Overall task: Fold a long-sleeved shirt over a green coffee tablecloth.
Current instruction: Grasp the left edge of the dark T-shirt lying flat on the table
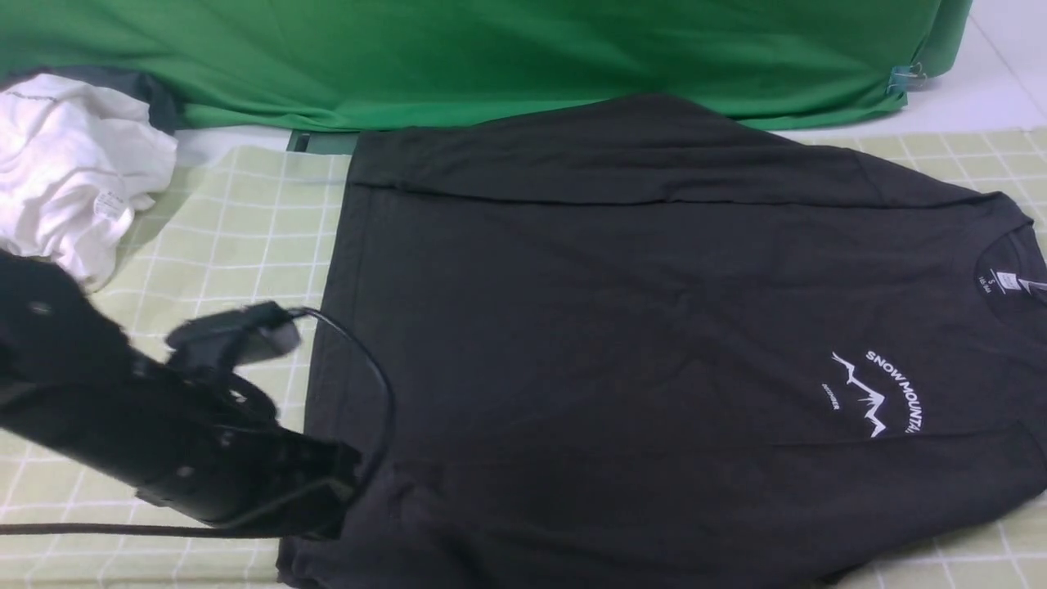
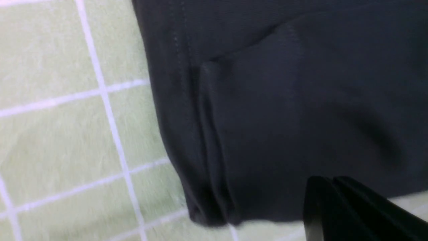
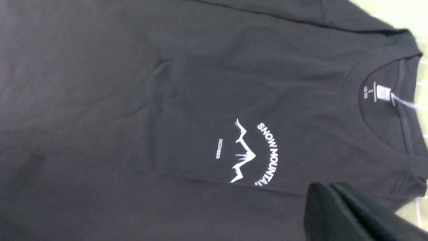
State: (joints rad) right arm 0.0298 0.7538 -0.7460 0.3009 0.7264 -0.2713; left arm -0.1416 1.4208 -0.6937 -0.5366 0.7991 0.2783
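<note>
Two tools in this shot, says the editor. How do they stand?

Both closed and empty, the photographer answers. The left tool (image 2: 331, 184), fingers pressed together, hangs over the hem corner of the shirt (image 1: 622, 327). The right tool (image 3: 329, 190) hovers above the chest, near the collar and just beside the white mountain print (image 3: 254, 154).

And the shirt itself?

Black, spread flat on the pale green checked tablecloth (image 1: 229, 237). Its hem points to the robot's left, and the collar with its white neck label (image 1: 1002, 282) to the right. A band of fabric lies folded along the far edge.

Anything else in view?

A crumpled white garment (image 1: 74, 172) at the far left, and a bright green sheet (image 1: 491, 57) across the back.
</note>
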